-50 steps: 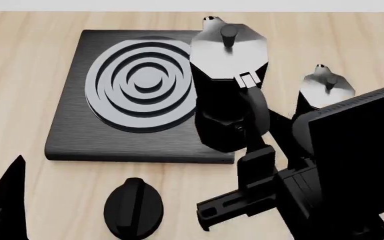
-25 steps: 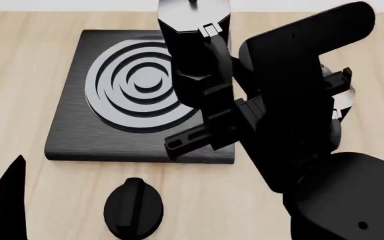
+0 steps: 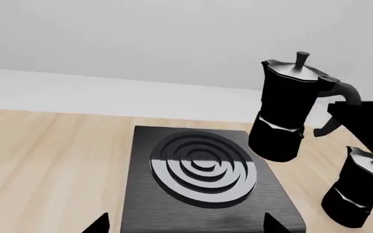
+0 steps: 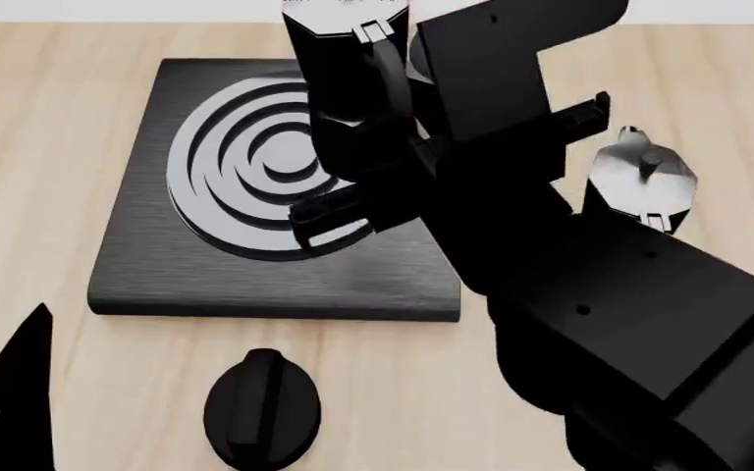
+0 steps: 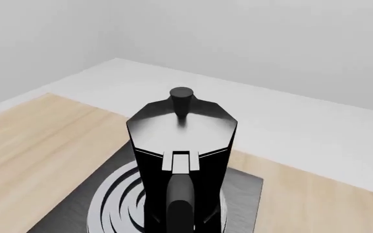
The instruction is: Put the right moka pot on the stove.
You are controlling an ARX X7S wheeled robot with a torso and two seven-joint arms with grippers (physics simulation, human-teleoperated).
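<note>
Right gripper (image 4: 410,157) is pinching the pot (image 3: 289,114) by its handle, hanging clear above the stove's (image 4: 141,265) right edge, burner rings open beside it.

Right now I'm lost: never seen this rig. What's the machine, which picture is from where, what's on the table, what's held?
These are simulator renders of a wheeled robot with two arms. One picture looks down from its head; the other two come from cameras near each claw.

On the wooden table lies the stove, a flat black slab with burner rings, and a small black knob in front of it.

The right claw holds the lifted moka pot by its handle, in the air above the stove's right part. The second moka pot stands on the table to the right. The left claw is barely visible at the edge.
</note>
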